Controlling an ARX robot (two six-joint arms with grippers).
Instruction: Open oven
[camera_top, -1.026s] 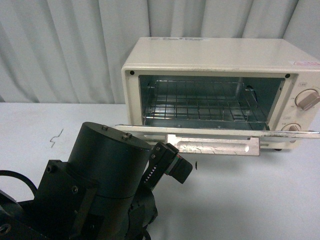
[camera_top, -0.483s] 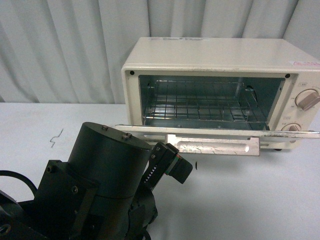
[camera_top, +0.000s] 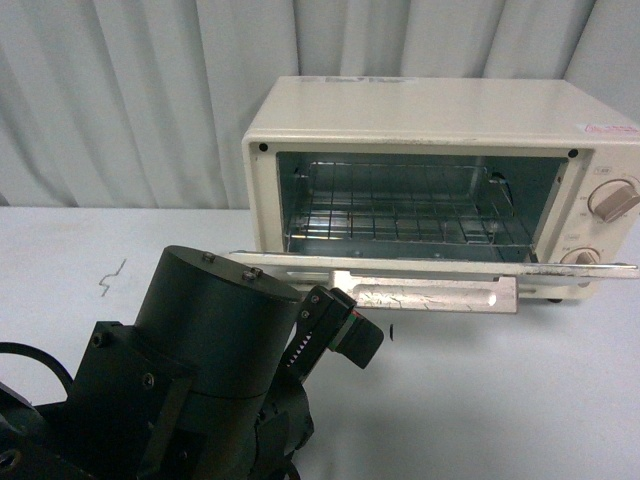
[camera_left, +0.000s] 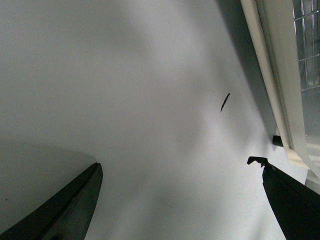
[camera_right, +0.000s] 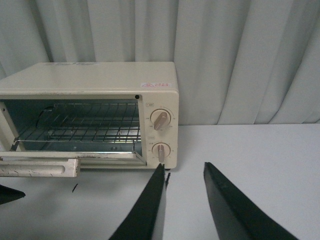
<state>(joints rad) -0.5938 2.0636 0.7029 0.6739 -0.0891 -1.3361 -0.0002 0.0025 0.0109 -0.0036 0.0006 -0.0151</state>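
Note:
The oven (camera_top: 440, 120) is a cream-white box at the back right of the white table. Its door lies folded down flat, the beige bar handle (camera_top: 430, 294) facing me, and the wire rack (camera_top: 400, 215) shows inside. Two beige knobs (camera_top: 612, 198) sit on its right panel. My left gripper (camera_top: 350, 335) hangs open just in front of the door's left part, touching nothing; the left wrist view shows only table between its fingers (camera_left: 75, 200) and the door's edge (camera_left: 272, 75) beside them. My right gripper (camera_right: 184, 166) is open and empty, set back from the oven (camera_right: 100, 77) near the knobs.
Pale curtains (camera_top: 130, 100) close off the back. My left arm's black bulk (camera_top: 200, 390) fills the lower left of the front view. A small dark fleck (camera_top: 392, 330) lies on the table (camera_top: 500, 400) below the handle, and a thin bent line shows at the left.

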